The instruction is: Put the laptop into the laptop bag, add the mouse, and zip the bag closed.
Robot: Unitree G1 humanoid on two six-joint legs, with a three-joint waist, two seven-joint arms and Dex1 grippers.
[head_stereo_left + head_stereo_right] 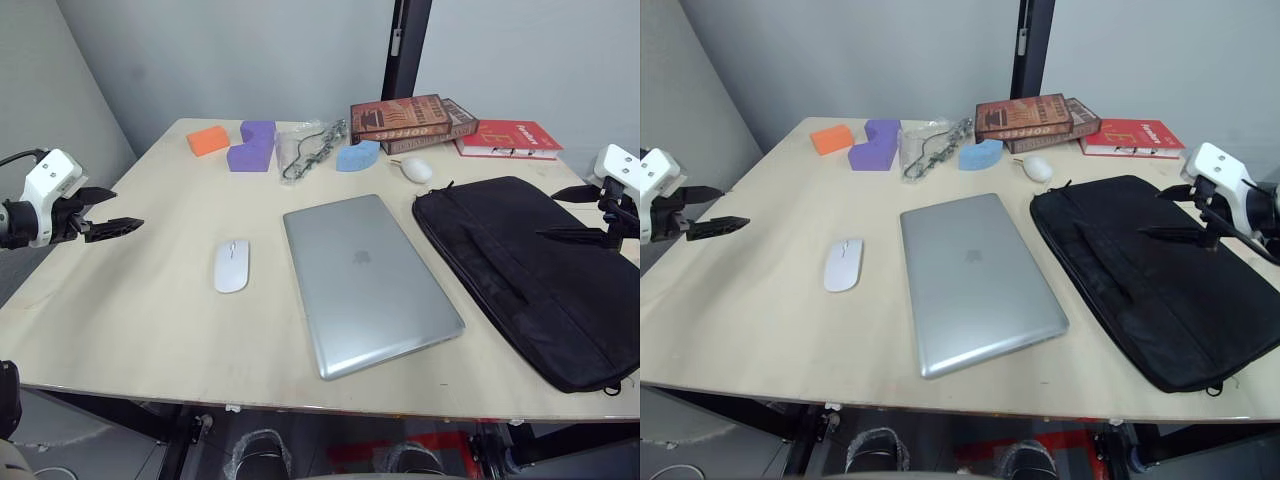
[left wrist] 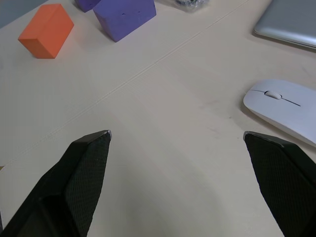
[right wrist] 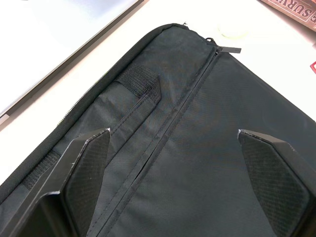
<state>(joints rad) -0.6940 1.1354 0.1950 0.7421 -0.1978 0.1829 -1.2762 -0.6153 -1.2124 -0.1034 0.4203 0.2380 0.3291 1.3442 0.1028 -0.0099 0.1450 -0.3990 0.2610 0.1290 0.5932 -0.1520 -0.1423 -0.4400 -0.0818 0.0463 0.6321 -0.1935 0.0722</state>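
Left pincer: two black textured fingers, spread wide, empty, hovering over the left edge of the surface, a pale matte wood-look board with faint scuffs. Orange block: small matte foam-like brick, far left. Purple block: chunky stepped shape, matte, just right of the orange one. Mouse: flat glossy white oval with a slim centre wheel line, lying on the surface left of the laptop, apart from it, near the left pincer. Clear plastic bag: crinkled, with dark cord or chain inside, far centre. Blue piece: curved matte block beside the plastic bag. Laptop: thin silver-grey metal slab, rounded corners, brushed sheen, faint apple logo at centre, lid closed, lying flat at the middle of the surface, skewed slightly. White lump: small rounded puffy object far of the bag's corner. Books: stacked brown hardcovers, with a red book to their right. Laptop bag: flat black woven fabric rectangle, strap handles and zipper line on its face, lying at right of the laptop, not touching it. Right pincer: black fingers spread wide, empty, held above the bag's far right part.
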